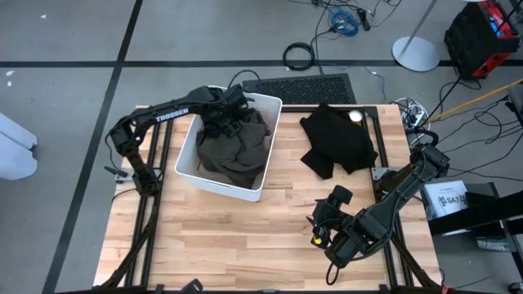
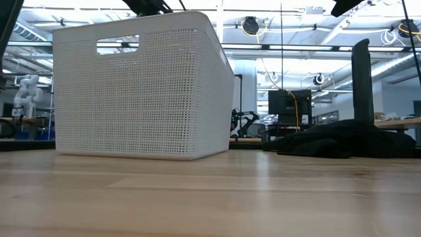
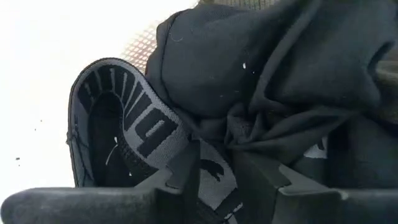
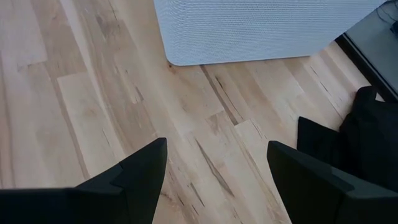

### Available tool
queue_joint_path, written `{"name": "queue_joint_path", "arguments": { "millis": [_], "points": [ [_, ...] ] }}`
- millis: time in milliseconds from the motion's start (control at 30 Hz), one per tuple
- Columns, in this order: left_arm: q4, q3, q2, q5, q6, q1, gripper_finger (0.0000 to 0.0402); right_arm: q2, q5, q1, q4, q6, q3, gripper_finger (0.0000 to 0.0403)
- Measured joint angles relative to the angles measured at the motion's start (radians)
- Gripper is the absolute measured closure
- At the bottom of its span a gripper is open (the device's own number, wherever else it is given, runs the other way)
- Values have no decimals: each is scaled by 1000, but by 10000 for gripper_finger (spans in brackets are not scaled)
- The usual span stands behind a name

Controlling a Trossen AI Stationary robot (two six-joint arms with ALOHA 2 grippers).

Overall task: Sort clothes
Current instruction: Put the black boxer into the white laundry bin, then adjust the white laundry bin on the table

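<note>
A white bin (image 1: 189, 167) at the table's far left holds a dark olive garment (image 1: 237, 151) and a black garment (image 3: 261, 68) with a grey lettered waistband (image 3: 146, 130). My left gripper (image 3: 216, 177) reaches down into the bin's far end (image 1: 225, 114) and is shut on that waistband. Another black garment (image 1: 335, 139) lies flat on the table at the far right. My right gripper (image 1: 323, 229) hovers open over bare wood at the near right (image 4: 214, 168), touching nothing. My left gripper pinches the black garment's grey lettered waistband (image 3: 214, 168) between its two fingers (image 3: 186, 171), coming steeply from above into the bin. The fingers lie across the band. The garment rests crumpled on the other clothes in the bin.
The bin's perforated wall (image 2: 141, 85) stands tall at the left of the low view. Bare wooden tabletop (image 1: 245, 237) stretches across the near half. The table's metal frame (image 1: 384, 175) and cables run along the right edge.
</note>
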Motion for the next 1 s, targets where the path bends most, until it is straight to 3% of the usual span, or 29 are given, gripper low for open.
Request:
{"name": "queue_joint_path", "arguments": {
  "millis": [500,633,800,1000],
  "points": [
    [-25,85,-161,-6,29,-3,302,1,33,0,-1,0,0,138],
    [-29,85,-234,39,23,-12,302,2,46,-13,-70,65,0,138],
    [-1,85,-343,92,-2,-79,302,-30,-44,-125,-293,166,0,138],
    [61,76,-435,96,-33,-265,302,-74,-67,-307,-164,-70,0,139]
  ]
}}
